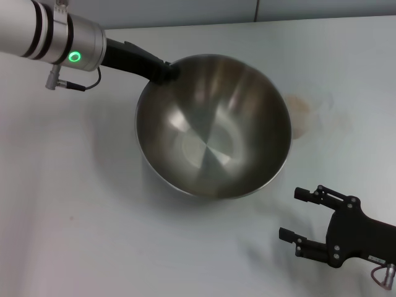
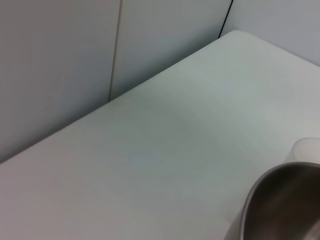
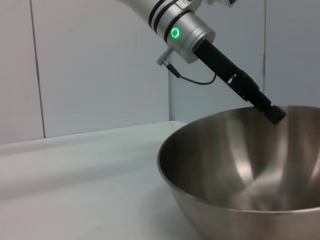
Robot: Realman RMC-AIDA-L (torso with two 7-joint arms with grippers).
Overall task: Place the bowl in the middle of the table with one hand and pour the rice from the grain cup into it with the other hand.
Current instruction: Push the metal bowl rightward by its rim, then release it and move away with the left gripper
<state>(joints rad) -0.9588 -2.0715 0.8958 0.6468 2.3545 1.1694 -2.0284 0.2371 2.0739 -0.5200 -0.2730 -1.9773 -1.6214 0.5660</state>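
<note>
Bowl: large shiny stainless-steel bowl (image 1: 213,133), rigid, slippery; rim is clamped by left gripper (image 1: 166,71).
Right gripper (image 1: 298,215): idle, jaws apart.

The bowl (image 1: 213,133) is shiny brushed steel, smooth inside. The surface (image 1: 74,204) is plain matt white. The grain cup (image 1: 302,111) beside the bowl is clear plastic.

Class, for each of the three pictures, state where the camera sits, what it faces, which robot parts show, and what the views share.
Head view: above, looking down on the table, the bowl, the grain cup; left pincer at the bowl's rim, right pincer open nearby.
Left wrist view: at the rim, facing the table's far edge; no robot parts.
Right wrist view: low, facing the bowl's side; shows the left arm.
Shared: the bowl.
</note>
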